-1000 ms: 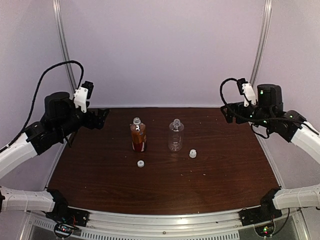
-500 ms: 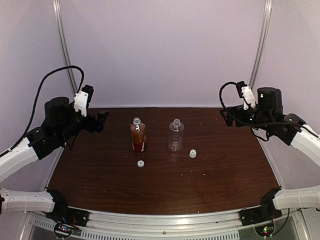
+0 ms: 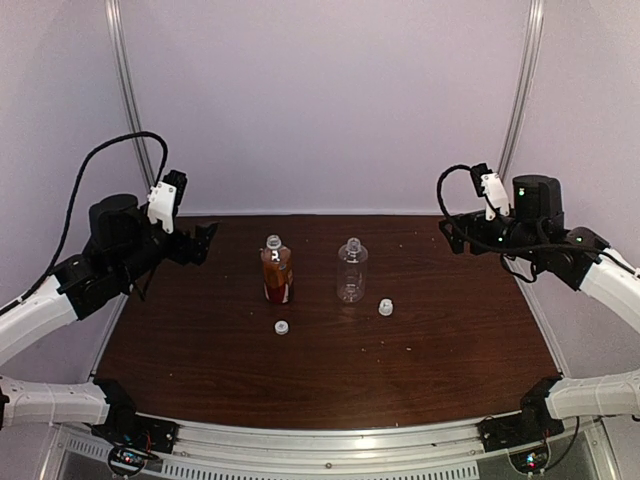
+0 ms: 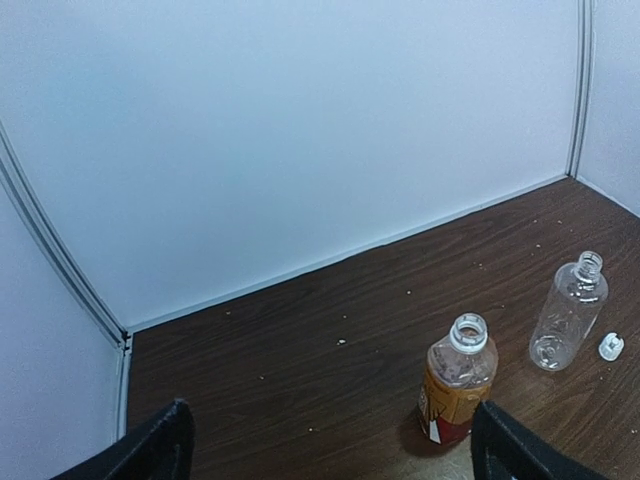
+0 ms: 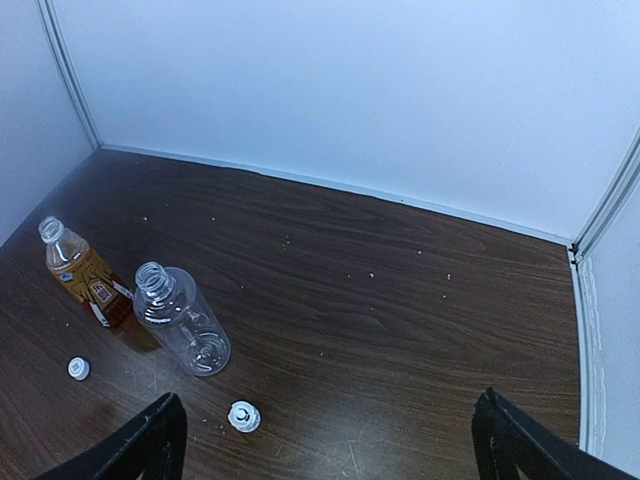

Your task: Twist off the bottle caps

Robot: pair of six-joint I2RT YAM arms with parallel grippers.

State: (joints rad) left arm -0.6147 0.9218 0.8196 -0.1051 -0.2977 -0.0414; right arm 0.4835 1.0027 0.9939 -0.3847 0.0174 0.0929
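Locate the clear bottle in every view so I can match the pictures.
Top external: clear bottle upright near mid-picture, right of the amber bottle.
Left wrist: far right, lower half, right of the amber bottle.
Right wrist: lower left, just right of the amber bottle.
Shared landmark: the amber bottle, open-necked, standing beside it in all three.

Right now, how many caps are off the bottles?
2. Left cap lies in front of the amber bottle; right cap sits right of the clear bottle. None seems hidden.
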